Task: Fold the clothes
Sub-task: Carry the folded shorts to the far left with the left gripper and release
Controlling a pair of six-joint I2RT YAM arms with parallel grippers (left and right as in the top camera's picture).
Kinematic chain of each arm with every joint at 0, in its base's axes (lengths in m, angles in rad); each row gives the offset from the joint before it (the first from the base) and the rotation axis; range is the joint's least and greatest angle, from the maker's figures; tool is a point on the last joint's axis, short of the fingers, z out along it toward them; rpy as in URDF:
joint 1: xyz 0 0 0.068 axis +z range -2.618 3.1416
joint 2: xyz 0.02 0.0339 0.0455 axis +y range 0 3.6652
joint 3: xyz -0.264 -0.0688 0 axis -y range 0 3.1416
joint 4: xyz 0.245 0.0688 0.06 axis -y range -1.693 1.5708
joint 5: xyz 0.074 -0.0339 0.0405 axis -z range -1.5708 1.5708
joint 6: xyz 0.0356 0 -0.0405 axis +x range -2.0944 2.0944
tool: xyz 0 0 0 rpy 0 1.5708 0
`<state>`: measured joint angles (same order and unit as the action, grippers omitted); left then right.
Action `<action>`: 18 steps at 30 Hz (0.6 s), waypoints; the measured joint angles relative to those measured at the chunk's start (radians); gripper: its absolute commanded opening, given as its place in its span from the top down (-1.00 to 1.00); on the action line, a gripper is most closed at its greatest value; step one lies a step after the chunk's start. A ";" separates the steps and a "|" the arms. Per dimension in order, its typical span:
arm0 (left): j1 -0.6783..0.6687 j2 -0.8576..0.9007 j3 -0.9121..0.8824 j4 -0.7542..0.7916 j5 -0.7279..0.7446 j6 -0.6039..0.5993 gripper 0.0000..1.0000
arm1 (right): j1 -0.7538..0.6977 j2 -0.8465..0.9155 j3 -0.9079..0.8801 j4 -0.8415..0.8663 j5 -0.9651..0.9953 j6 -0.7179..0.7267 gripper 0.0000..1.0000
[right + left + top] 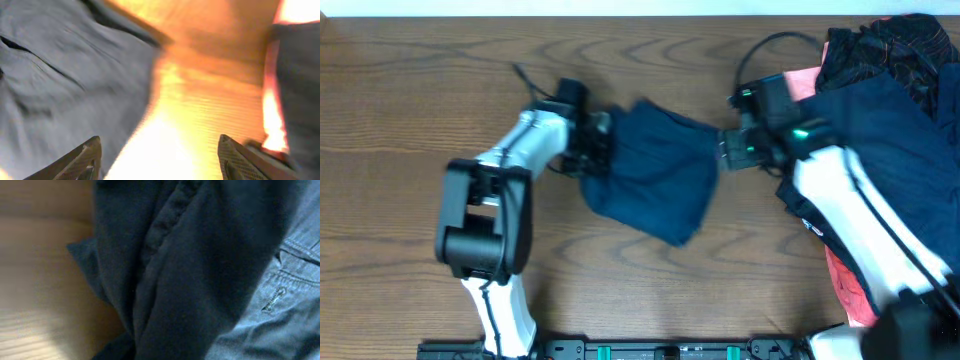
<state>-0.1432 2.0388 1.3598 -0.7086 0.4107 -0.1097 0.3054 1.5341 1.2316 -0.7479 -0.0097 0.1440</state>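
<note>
Overhead, garment (655,175) between left hand (598,148), right hand (722,150)

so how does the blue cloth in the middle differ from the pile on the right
The blue cloth is one piece, lying in the middle; the pile is several garments at the right edge, partly under the right arm. The cloth is all blue; the pile mixes navy, black and pink. Only the pile is unfolded.
</note>
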 measured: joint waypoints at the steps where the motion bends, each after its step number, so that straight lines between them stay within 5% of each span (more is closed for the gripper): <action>1: 0.049 0.000 0.020 -0.006 -0.026 -0.017 0.88 | -0.012 -0.037 0.000 -0.011 0.001 0.000 -0.46; 16: 0.746 -0.003 0.151 -0.031 -0.133 -0.399 0.88 | -0.067 -0.131 0.003 -0.117 0.003 0.000 -0.46; 17: 0.781 -0.003 0.151 -0.044 -0.127 -0.428 0.84 | -0.067 -0.131 0.003 -0.117 0.003 0.000 -0.47; 18: 0.814 -0.003 0.151 -0.055 -0.120 -0.451 0.54 | -0.067 -0.131 0.003 -0.117 0.003 0.000 -0.47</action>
<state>0.6708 2.0357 1.5105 -0.7635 0.2905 -0.5610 0.2386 1.4029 1.2350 -0.8650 -0.0067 0.1440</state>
